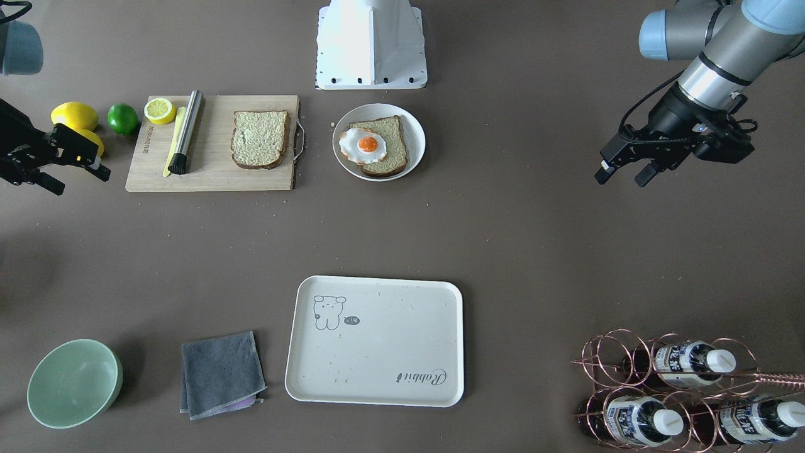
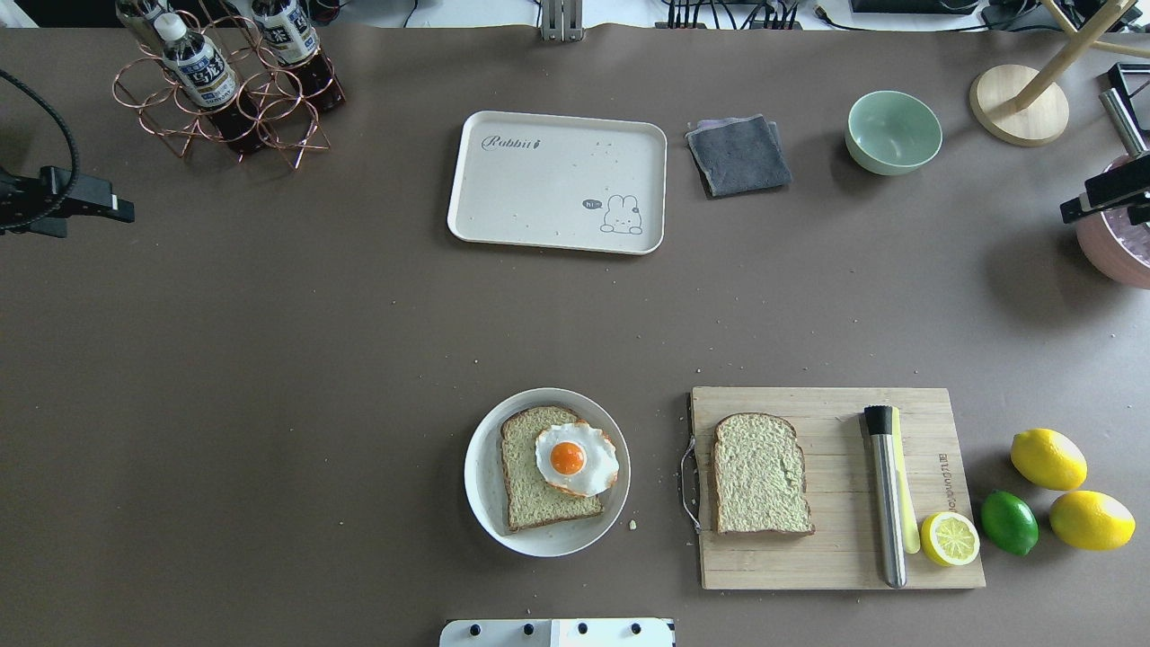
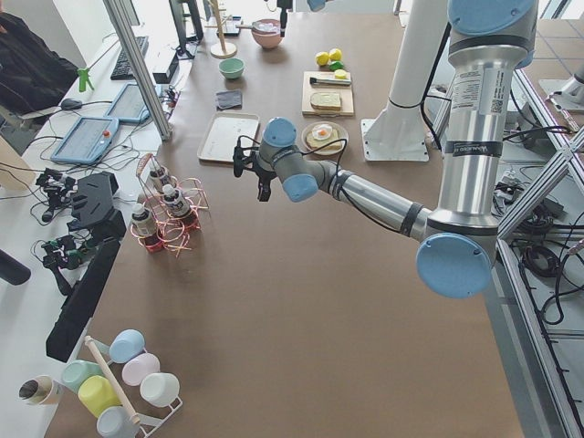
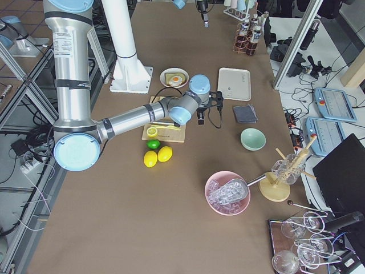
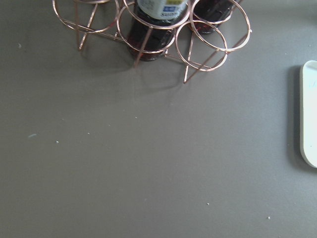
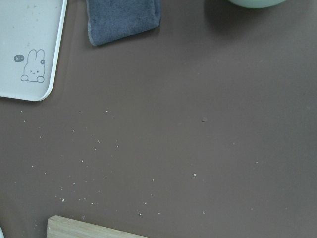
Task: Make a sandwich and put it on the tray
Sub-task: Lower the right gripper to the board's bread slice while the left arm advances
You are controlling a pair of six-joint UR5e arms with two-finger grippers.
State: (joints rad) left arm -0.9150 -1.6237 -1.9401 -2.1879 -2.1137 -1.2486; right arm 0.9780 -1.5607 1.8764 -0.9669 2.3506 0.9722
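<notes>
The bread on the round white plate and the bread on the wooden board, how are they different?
The plate's brown-crusted bread slice carries a white fried egg with orange yolk; the board's brown-crusted bread slice is bare on top. The plate's slice lies on a round white plate; the board's slice lies on a wooden cutting board. Both lie flat and look alike in shape and size.

Your robot's left arm (image 3: 374, 203) and right arm (image 4: 131, 120) stretched low to opposite sides, well apart, left gripper (image 1: 622, 176) hanging with jaws apart, right gripper (image 1: 74, 178) likewise spread.
</notes>
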